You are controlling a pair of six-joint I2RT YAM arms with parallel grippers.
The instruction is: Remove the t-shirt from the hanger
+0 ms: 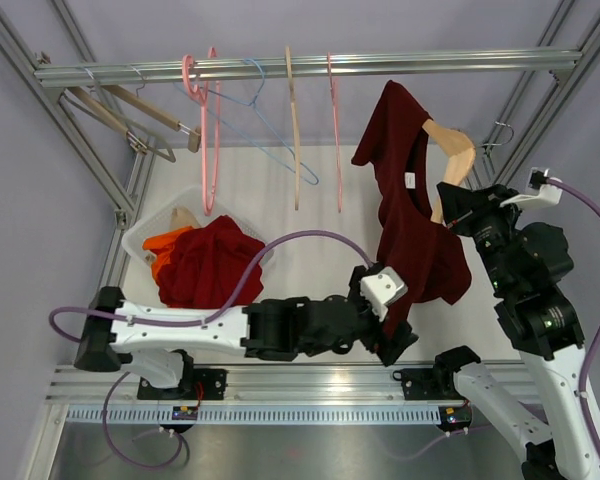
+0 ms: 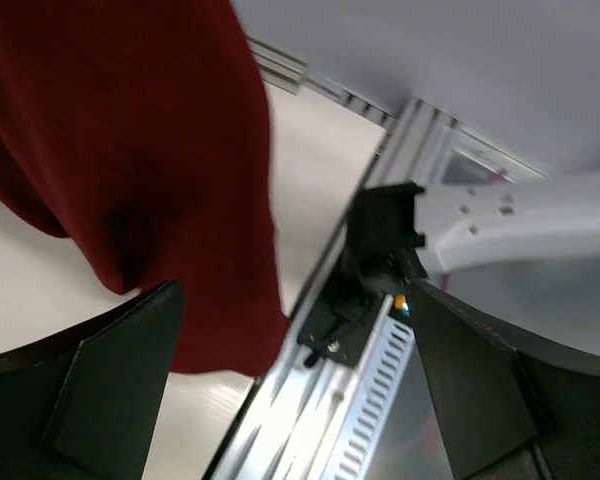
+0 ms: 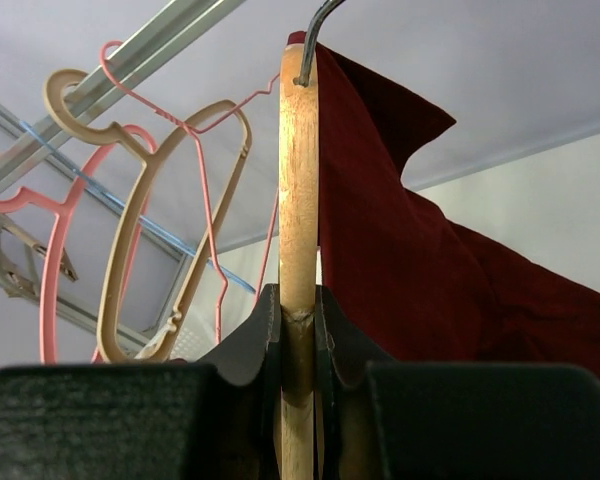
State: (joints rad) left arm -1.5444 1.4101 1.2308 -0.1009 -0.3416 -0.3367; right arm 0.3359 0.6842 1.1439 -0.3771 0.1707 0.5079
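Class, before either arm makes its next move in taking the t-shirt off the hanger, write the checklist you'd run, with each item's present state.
1. Right gripper clamped on wooden hanger: ok.
2. Left gripper open: ok.
3. T-shirt hem inside Left gripper's opening: ok.
4. One end of wooden hanger bare of cloth: ok.
5. T-shirt fully off wooden hanger: not ok.

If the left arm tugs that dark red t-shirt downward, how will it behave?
Probably floppy: the t-shirt hangs in loose folds. Likely to slip off rather than snag, since part of the wooden hanger shows bare.
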